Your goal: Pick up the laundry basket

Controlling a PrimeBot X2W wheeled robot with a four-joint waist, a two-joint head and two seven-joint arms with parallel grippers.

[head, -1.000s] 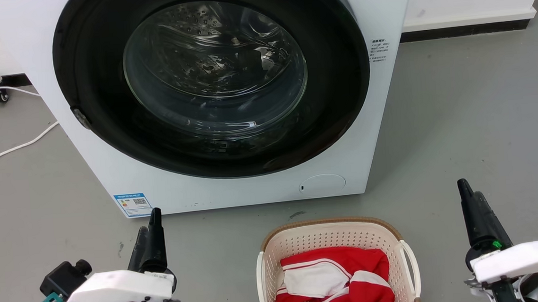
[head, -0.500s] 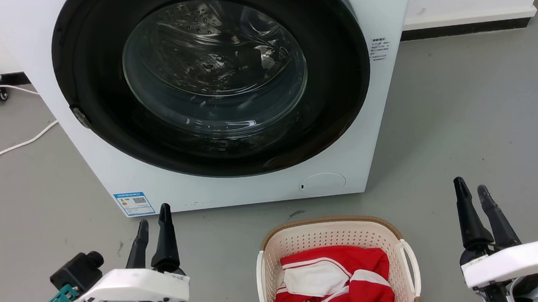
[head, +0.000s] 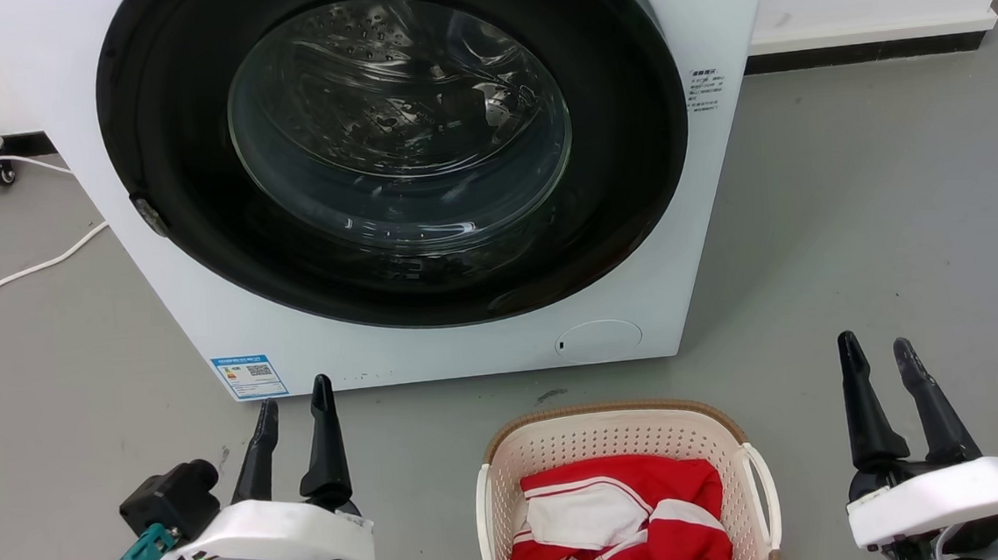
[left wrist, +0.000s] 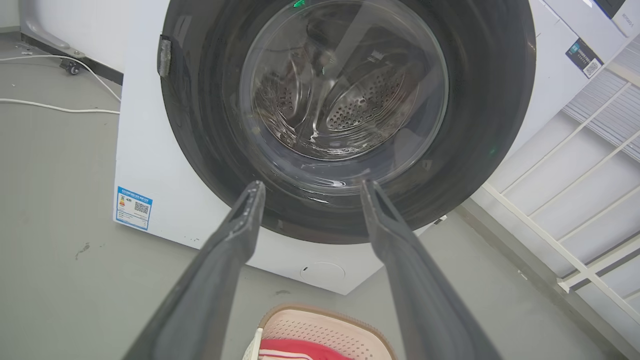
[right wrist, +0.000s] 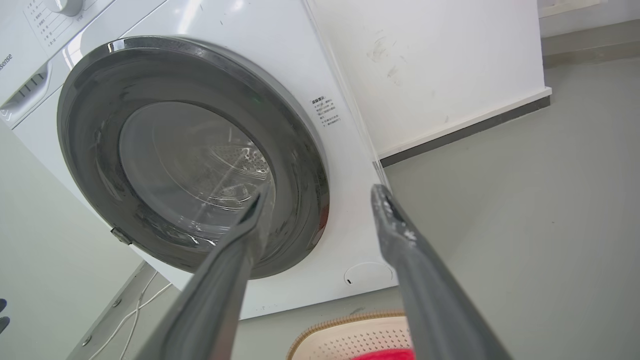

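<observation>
Grey floor [head: 856, 229], with a white wall and dark baseboard [head: 869, 50] along its far edge. A white cable [head: 24, 276] lies at the far-left side. The washing machine [head: 394, 164] stands toward the far edge. The laundry basket [head: 615, 439] sits on the floor just in front of it, right of centre, with a red-white garment [head: 630, 525] inside. The left gripper [head: 295, 395] and right gripper [head: 874, 343] flank the basket, well apart from it. Their fingers point toward the machine, spread, holding nothing.

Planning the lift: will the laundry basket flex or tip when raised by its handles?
Probably fairly stiff: the laundry basket is perforated plastic. Likely light, holding a red-and-white garment. Lifted by one loop handle, it would probably tilt.
</observation>
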